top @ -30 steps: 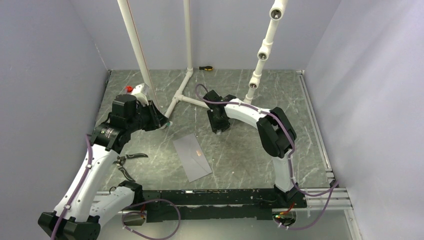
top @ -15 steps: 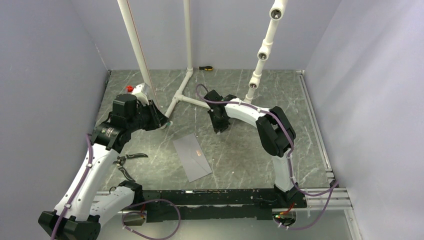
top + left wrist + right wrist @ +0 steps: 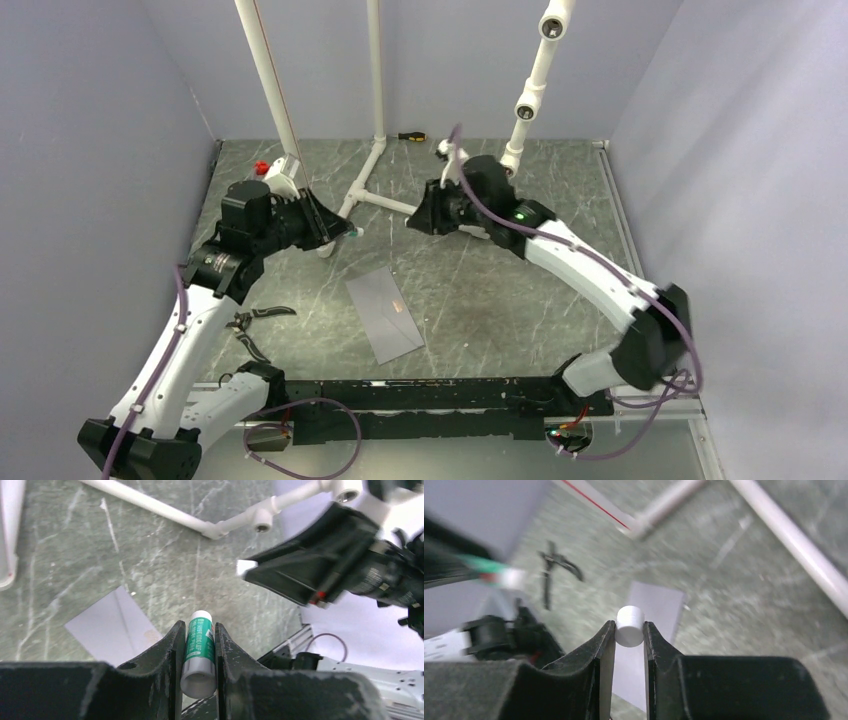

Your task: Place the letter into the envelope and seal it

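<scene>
From where I stand, the envelope [image 3: 383, 316] lies flat on the bench [image 3: 480, 290], a little left of the middle and toward the near side, turned at an angle, with no arm touching it. A small tan mark shows at its centre fold (whether that is the letter peeking out, I cannot tell). Beyond it, on the far side, the two arms face each other. The left pincer [image 3: 200, 629] is closed narrowly on a glue stick [image 3: 199, 652], white with a green label, whose uncapped end pokes out past the fingertips toward the right. The right pincer [image 3: 629, 636] pinches a small white cap [image 3: 630, 619] between its tips and points back toward the left. The two stand near one another but apart, with a gap of bare bench below them. On the far side a white pipe frame [image 3: 372, 170] rises from the bench, and a screwdriver [image 3: 410, 135] with a black and yellow handle lies by the far wall. A black hand tool [image 3: 252, 322] lies near the left arm, to the left of the envelope.
</scene>
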Motion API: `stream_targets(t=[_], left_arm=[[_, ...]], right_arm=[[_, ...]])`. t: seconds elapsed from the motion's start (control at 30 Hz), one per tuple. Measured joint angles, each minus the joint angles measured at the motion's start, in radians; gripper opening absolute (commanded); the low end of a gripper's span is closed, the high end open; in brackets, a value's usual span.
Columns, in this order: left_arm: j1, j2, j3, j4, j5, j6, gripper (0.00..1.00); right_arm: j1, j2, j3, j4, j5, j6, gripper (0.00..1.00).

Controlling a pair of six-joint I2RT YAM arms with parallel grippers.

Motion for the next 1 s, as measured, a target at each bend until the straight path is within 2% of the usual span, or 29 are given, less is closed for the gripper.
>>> stream_targets(t=[0.17, 0.3, 0.4, 0.7, 1.0], left_arm=[[0.005, 0.013, 0.000, 0.083, 0.085, -0.087, 0.02], [0.008, 0.015, 0.000, 0.188, 0.179, -0.169, 0.02], [0.009, 0.015, 0.000, 0.275, 0.238, -0.215, 0.02], [0.009, 0.010, -0.014, 0.429, 0.334, -0.279, 0.02], [0.009, 0.003, -0.039, 0.460, 0.359, -0.291, 0.02]], right_arm=[[-0.015, -0.233, -0.123, 0.292, -0.158, 0.084, 0.00], [-0.018, -0.264, -0.165, 0.486, -0.278, 0.158, 0.00], [-0.019, -0.258, -0.180, 0.572, -0.346, 0.183, 0.00], [-0.019, -0.238, -0.137, 0.602, -0.500, 0.156, 0.00], [-0.019, -0.224, -0.109, 0.578, -0.528, 0.124, 0.00]])
